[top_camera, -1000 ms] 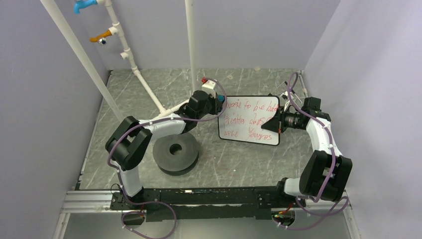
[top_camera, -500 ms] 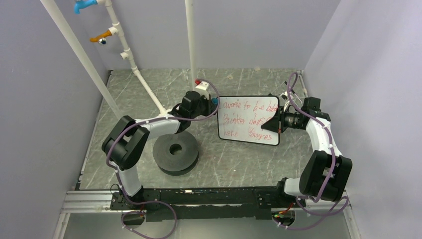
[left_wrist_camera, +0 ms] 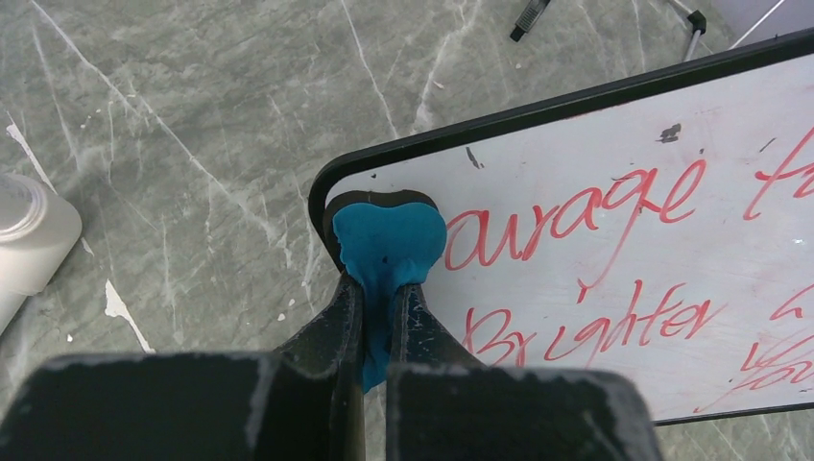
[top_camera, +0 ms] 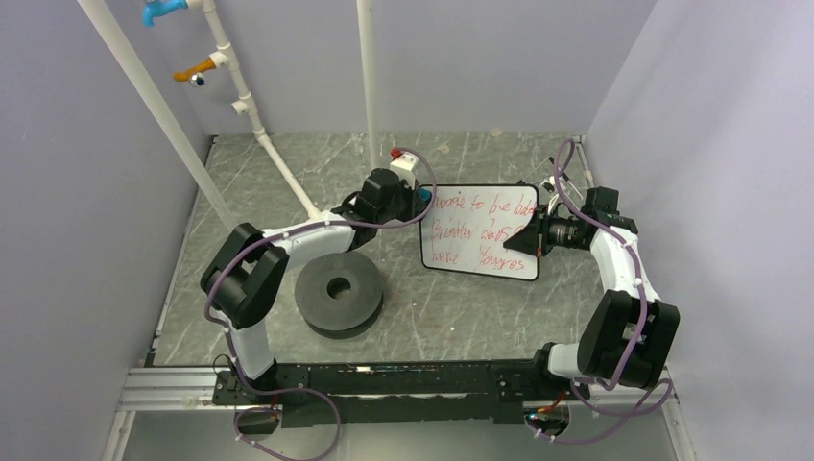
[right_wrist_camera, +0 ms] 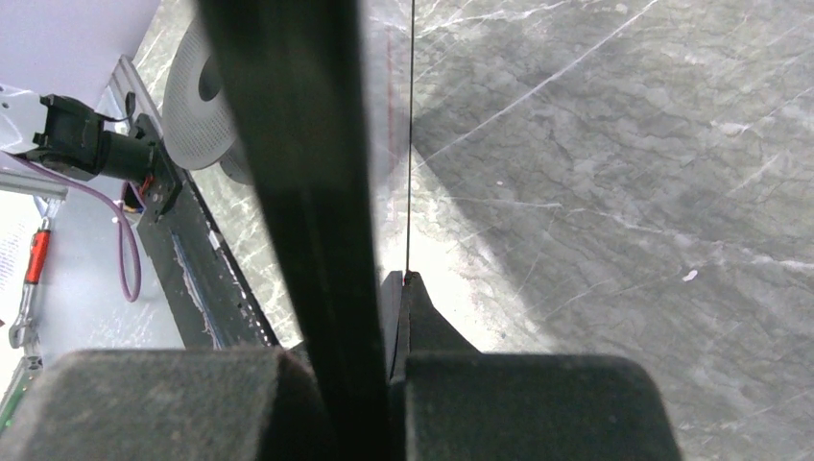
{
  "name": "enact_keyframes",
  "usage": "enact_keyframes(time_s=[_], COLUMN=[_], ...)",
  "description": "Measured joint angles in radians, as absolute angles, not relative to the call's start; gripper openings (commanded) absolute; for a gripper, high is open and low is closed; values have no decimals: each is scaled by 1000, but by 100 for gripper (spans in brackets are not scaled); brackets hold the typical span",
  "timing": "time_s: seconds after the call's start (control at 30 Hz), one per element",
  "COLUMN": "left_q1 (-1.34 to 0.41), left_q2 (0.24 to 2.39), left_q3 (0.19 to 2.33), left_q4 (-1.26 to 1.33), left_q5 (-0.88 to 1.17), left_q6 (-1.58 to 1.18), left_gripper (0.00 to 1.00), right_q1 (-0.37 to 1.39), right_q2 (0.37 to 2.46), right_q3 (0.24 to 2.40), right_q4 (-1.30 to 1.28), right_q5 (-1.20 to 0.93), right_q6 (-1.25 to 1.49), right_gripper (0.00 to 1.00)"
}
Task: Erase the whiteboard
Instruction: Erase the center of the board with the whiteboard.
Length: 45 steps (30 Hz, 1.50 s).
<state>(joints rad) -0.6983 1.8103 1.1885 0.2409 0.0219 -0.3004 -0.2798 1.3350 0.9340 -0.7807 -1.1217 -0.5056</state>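
Note:
The whiteboard [top_camera: 480, 232] is covered with red handwriting and is held tilted above the table at centre right. My left gripper [top_camera: 422, 196] is shut on the blue-and-black eraser [left_wrist_camera: 389, 242], whose pad rests on the board's top left corner [left_wrist_camera: 624, 230], just left of the first red word. My right gripper [top_camera: 534, 236] is shut on the board's right edge. In the right wrist view the board shows edge-on as a black bar [right_wrist_camera: 298, 173] between the right gripper's [right_wrist_camera: 384, 288] jaws.
A black disc with a centre hole [top_camera: 338, 291] lies left of the board by the left arm. White pipes [top_camera: 278, 163] and a post [top_camera: 368, 77] stand at the back. A white pipe fitting lies at the far left. A metal rail [top_camera: 384, 384] runs along the near edge.
My left gripper with the eraser drew back to the left off the board, then returned right onto the top left corner. The right arm and board have not moved.

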Motion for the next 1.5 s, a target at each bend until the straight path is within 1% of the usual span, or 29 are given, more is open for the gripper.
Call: enact_keyframes(time_s=[0.43,0.67,0.8,0.93,1.2,1.5], left_q1=[-735,-691,-656,-642,-673,-727], left_q2=[1791,1790,1790,1790,1790,1784], left_q3=[1041,1051,1105,1128,1124,1063], left_q4=[346,328,265,260,260,287], left_q5=[40,84,99,115,80,74], left_q6=[-312,-343,-345,-344,-300,-295], left_gripper=[0,0,0,0,0,0], right_q1=[-279,-278,-274,-273,-273,-272], right_q2=[1335,1335,1335,1335,1335,1335], right_q3=[934,934,934,934,934,934], right_q4=[-779,-778,-772,-772,-773,-773], right_q5=[-1121,-1121,-1121,-1123,-1124,-1123], right_q6=[-508,-509,-511,-517,-519,-520], right_gripper=[0,0,0,0,0,0])
